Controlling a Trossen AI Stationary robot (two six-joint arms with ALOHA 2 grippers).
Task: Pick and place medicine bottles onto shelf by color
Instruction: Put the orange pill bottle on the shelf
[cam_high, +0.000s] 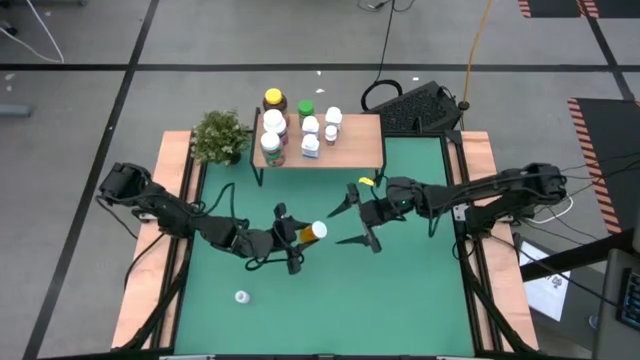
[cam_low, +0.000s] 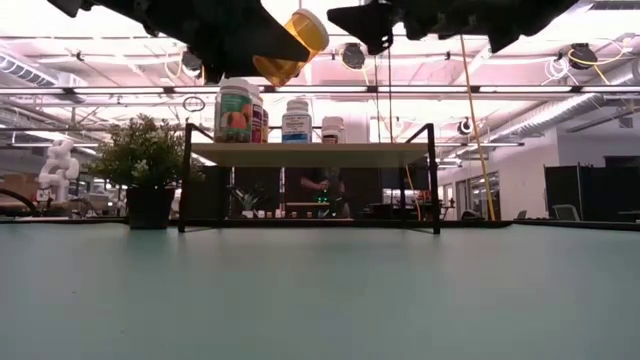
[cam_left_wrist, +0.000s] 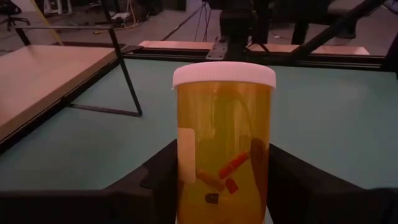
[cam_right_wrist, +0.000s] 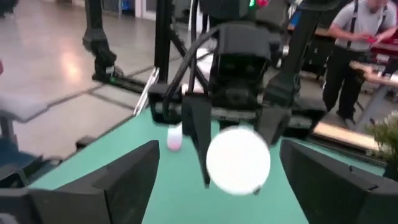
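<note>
An amber medicine bottle (cam_high: 311, 232) with a white cap (cam_left_wrist: 224, 75) and a few capsules inside is shut in my left gripper (cam_high: 298, 238) over the middle of the green table. Its cap points at my right gripper (cam_high: 352, 223), which is open a short way to the right with its fingers (cam_right_wrist: 124, 180) spread wide, and touches nothing. The cap (cam_right_wrist: 238, 160) faces the right wrist camera. The shelf (cam_high: 350, 135) stands at the far edge with several bottles (cam_high: 272, 128) upright on its left two thirds. One small white bottle (cam_high: 241, 297) rests on the table near the near-left corner. My left gripper pinches the amber bottle's body (cam_left_wrist: 186, 180) between its two fingers (cam_left_wrist: 155, 183), one on each side, below the cap. The fingers come level from the table's left and close across the bottle. The bottle is lifted clear (cam_low: 290, 45), tilted with its cap toward the right and slightly up.
A green potted plant (cam_high: 220, 136) stands left of the shelf. Wooden strips (cam_high: 150, 270) run along both table sides. The shelf's right third (cam_high: 362, 130) is bare wood. Green table surface (cam_high: 400, 290) lies open to the near right. A person (cam_right_wrist: 360, 37) stands in the room beyond.
</note>
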